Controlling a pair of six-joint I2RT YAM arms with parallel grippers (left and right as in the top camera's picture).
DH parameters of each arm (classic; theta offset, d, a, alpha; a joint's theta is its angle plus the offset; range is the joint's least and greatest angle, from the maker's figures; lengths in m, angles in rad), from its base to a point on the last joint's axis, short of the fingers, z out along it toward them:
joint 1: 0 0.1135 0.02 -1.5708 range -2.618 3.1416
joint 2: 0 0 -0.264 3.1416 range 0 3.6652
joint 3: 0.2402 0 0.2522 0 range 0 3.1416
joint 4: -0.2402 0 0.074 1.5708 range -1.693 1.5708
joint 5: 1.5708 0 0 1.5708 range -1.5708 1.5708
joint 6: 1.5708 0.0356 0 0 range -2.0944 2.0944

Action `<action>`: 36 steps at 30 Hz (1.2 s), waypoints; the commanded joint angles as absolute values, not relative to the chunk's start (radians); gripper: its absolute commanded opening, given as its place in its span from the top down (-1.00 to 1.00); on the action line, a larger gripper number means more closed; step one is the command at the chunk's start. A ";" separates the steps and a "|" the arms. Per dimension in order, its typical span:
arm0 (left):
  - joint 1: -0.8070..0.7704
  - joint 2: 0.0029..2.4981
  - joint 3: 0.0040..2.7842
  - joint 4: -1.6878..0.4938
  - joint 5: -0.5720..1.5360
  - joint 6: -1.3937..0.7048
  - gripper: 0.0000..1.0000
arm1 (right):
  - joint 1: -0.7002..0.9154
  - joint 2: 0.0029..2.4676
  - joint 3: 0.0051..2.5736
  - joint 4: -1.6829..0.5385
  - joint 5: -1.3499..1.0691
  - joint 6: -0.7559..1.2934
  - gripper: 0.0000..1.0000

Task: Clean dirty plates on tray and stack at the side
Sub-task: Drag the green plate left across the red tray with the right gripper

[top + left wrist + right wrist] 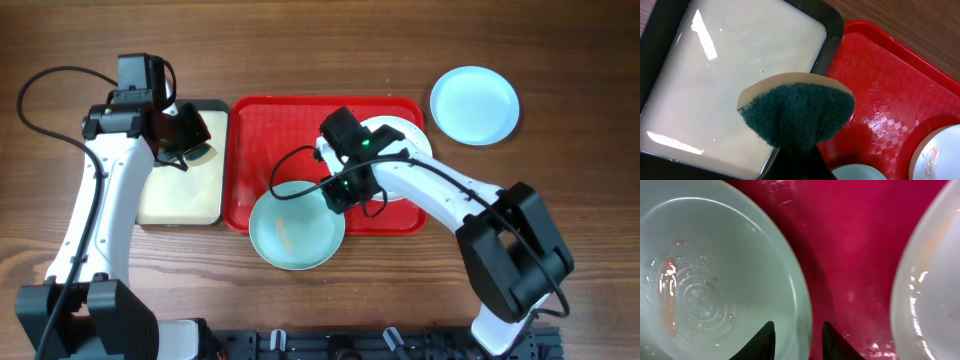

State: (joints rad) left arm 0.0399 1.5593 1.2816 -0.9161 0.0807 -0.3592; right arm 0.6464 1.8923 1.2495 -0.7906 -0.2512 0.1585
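A pale light-blue plate (296, 232) (715, 280) with an orange smear lies at the front edge of the red tray (290, 120) (850, 240), overhanging it. My right gripper (335, 190) (797, 330) straddles this plate's right rim, one finger inside and one outside, with small gaps still showing. A white plate (410, 135) (930, 280) sits at the tray's back right. Another light-blue plate (475, 104) rests on the table beyond the tray. My left gripper (190, 135) (800, 160) is shut on a green and cream sponge (797, 112), held over the black-rimmed tray.
The black-rimmed tray (215, 105) (832, 30) with a cream inside lies just left of the red tray, their edges nearly touching. Cables loop along both arms above the wooden table.
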 commanded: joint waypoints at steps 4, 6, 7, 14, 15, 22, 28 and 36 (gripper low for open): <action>0.036 1.541 1.275 -0.916 0.093 -0.343 0.92 | 0.662 1.901 1.234 -0.759 -0.231 0.160 0.39; 0.036 1.541 1.275 -0.916 0.093 -0.343 0.92 | 0.662 1.916 1.234 -0.756 -0.231 0.160 0.52; 0.036 1.541 1.275 -0.916 0.093 -0.343 0.92 | 0.662 1.923 1.234 -0.756 -0.231 0.160 0.55; 0.036 1.541 1.275 -0.916 0.092 -0.343 0.92 | 0.660 1.934 1.237 -0.700 -0.229 0.160 0.91; 0.036 1.541 1.275 -0.916 0.092 -0.343 0.92 | 0.657 1.934 1.248 -0.689 -0.217 0.161 0.91; 0.036 1.541 1.275 -0.916 0.092 -0.343 0.92 | 0.612 1.934 1.340 -0.490 -0.012 0.323 0.91; 0.036 1.541 1.275 -0.907 0.084 -0.343 0.92 | 0.608 1.961 1.333 -0.422 0.079 0.344 0.91; 0.036 1.541 1.275 -0.904 0.085 -0.252 0.92 | 0.608 2.020 1.333 -0.352 0.075 0.340 0.91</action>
